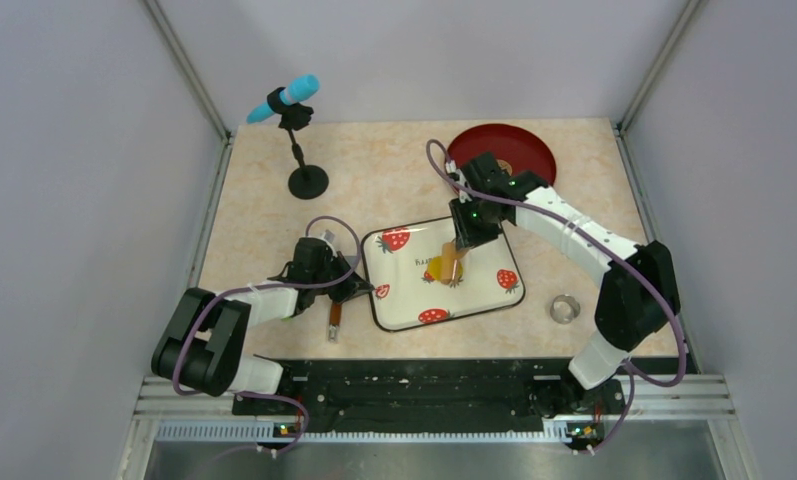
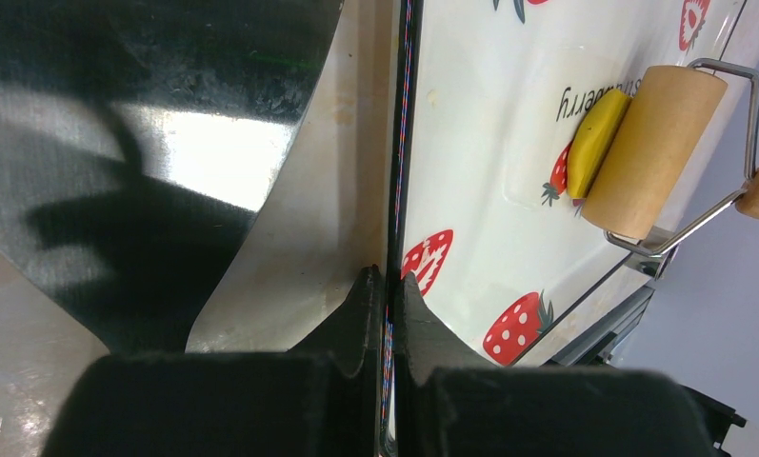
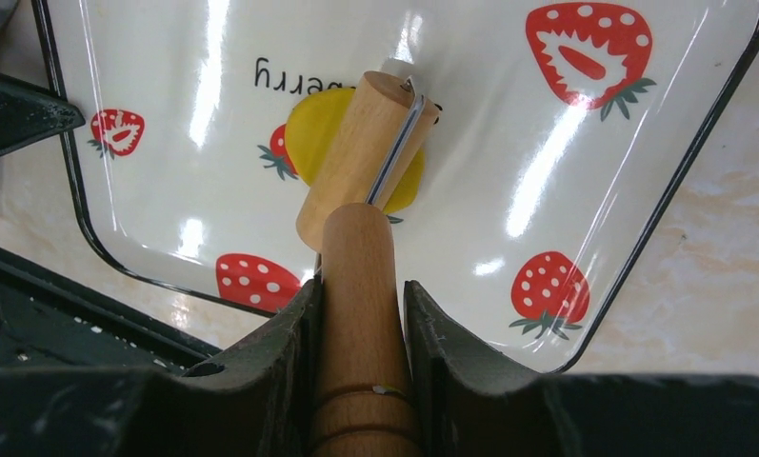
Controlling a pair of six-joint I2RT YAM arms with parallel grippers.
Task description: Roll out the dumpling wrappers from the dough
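The yellow dough (image 3: 311, 139) lies as a flattened patch in the middle of the white strawberry tray (image 3: 604, 143). It is partly covered by the wooden roller (image 3: 361, 157) resting on it. My right gripper (image 3: 361, 286) is shut on the roller's wooden handle. From the top view the roller (image 1: 453, 263) sits mid-tray under the right gripper (image 1: 460, 246). My left gripper (image 2: 387, 278) is shut on the tray's dark left rim (image 2: 401, 143), with the dough (image 2: 592, 143) and the roller (image 2: 653, 152) ahead. The dumpling wrappers are out of view.
A small metal ring (image 1: 565, 308) lies on the table right of the tray. A dark red plate (image 1: 514, 150) sits at the back right. A black stand with a blue-tipped rod (image 1: 296, 130) stands at the back left. A small brown-handled tool (image 1: 334, 324) lies beside my left gripper.
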